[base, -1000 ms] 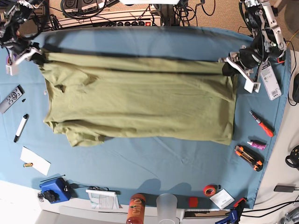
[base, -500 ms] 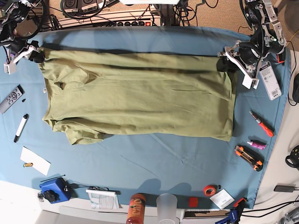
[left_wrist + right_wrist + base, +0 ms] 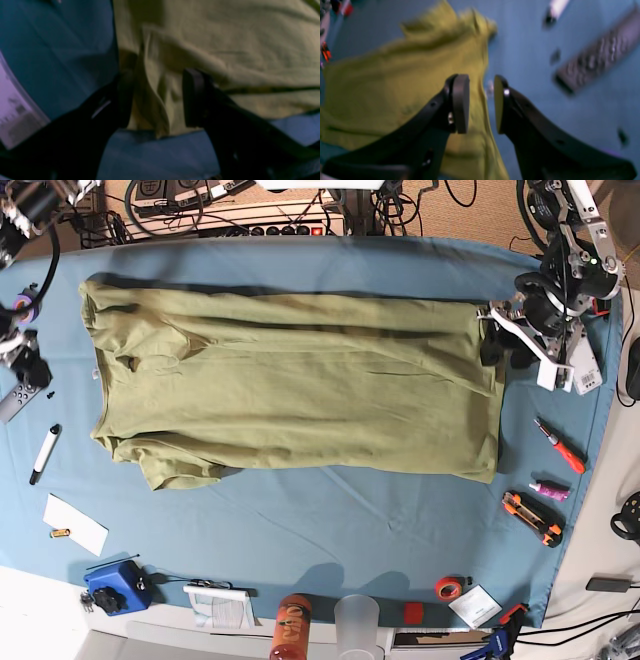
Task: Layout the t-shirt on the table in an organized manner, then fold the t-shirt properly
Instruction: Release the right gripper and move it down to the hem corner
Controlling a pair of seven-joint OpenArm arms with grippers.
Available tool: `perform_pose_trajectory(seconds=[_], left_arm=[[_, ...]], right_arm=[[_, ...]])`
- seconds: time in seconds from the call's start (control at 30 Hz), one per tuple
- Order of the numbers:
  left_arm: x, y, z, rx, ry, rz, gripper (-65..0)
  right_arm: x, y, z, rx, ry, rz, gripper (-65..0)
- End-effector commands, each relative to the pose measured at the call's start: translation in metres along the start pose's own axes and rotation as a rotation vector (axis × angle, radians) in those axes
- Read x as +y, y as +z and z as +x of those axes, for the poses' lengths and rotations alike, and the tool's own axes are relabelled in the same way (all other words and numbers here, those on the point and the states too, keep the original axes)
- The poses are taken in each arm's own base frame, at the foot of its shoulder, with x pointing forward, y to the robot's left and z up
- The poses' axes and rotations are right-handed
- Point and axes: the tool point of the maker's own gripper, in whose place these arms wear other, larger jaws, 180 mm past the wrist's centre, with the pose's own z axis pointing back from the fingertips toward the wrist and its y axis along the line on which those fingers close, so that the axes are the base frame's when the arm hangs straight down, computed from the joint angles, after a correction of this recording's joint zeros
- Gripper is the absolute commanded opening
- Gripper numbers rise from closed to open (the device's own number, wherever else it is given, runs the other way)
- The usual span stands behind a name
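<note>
Remote (image 3: 14,402), marker (image 3: 44,453), white card (image 3: 75,524) at one edge — screwdriver (image 3: 560,445), orange cutter (image 3: 532,518) opposite.

matt wrinkly cotton t-shirt (image 3: 300,385), smooth cloth table (image 3: 330,510) (teal)

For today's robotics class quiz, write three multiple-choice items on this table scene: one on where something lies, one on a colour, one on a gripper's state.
1. Where does the remote control lie?
A. on the t-shirt
B. on the table beside the shirt's edge, by the right gripper
C. among the tools at the table's opposite end

2. What colour is the t-shirt?
A. olive green
B. red
C. white

3. How does the left gripper stand?
A. shut on the shirt
B. open, above the shirt's corner
C. shut on the screwdriver

Answers:
1 B, base and right wrist views show it on the table's blue cloth near the right gripper.
2 A, plain olive throughout.
3 B, cloth lies loose below parted jaws.
</note>
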Motion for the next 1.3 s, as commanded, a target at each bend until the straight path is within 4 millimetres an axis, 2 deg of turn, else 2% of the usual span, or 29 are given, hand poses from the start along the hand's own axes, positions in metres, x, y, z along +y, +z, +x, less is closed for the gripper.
perform_pose_trajectory(seconds=[0.0,0.13,0.4,0.57,0.77,0.93,1.1,1.27], left_arm=[[0.001,0.001,0.016,-0.049,-0.025,0.007,-33.0],[0.021,-0.006,0.020,-0.034,-0.032,0.097,-33.0],[0.046,-0.002,0.031,-0.037,-0.100,0.210,-33.0],[0.052,0.001,0.034,-0.032,-0.124,0.226,-33.0],[0.052,0.001,0.034,-0.032,-0.123,0.225,-33.0],[0.052,0.001,0.034,-0.033,-0.122,0.224,-33.0],[0.051,0.000,0.033,-0.034,-0.116,0.224,-33.0],[0.051,0.000,0.033,-0.034,-0.115,0.223,-33.0]], right_arm=[[-0.001,0.002,0.027,-0.048,0.056,-0.023,-47.4],[0.001,-0.030,0.057,-0.058,0.194,-0.111,-47.4],[0.061,-0.111,0.095,0.062,0.693,-0.153,-47.4],[0.095,-0.155,0.094,0.168,0.858,-0.100,-47.4],[0.098,-0.199,0.072,0.360,0.991,-0.073,-47.4],[0.108,-0.214,0.061,0.419,1.065,-0.040,-47.4],[0.101,-0.211,0.043,0.524,1.104,-0.064,-47.4],[0.103,-0.212,0.045,0.508,1.105,-0.057,-47.3]])
